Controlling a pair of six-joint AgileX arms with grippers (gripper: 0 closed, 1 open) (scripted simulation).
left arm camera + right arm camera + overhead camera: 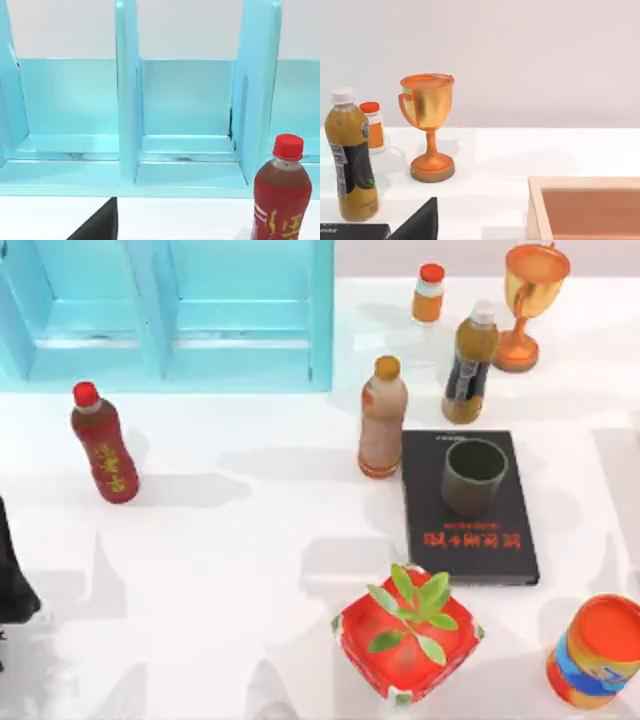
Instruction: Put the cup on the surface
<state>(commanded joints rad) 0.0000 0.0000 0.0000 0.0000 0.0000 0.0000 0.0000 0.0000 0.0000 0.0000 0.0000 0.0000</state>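
Here the small dark olive-grey cylindrical cup (473,476) stands upright on the black book (468,530), right of the white desk (230,570), nearer our right arm; we cannot tell either gripper's state.

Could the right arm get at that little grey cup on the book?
Probably yes: the cup stands open-topped and upright on the black book, with clear space above; the brown bottle beside the book stands apart.

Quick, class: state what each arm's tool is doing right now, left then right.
Left tool: cannot be told; the arm sits parked at the table's left edge.
Right tool: cannot be told.
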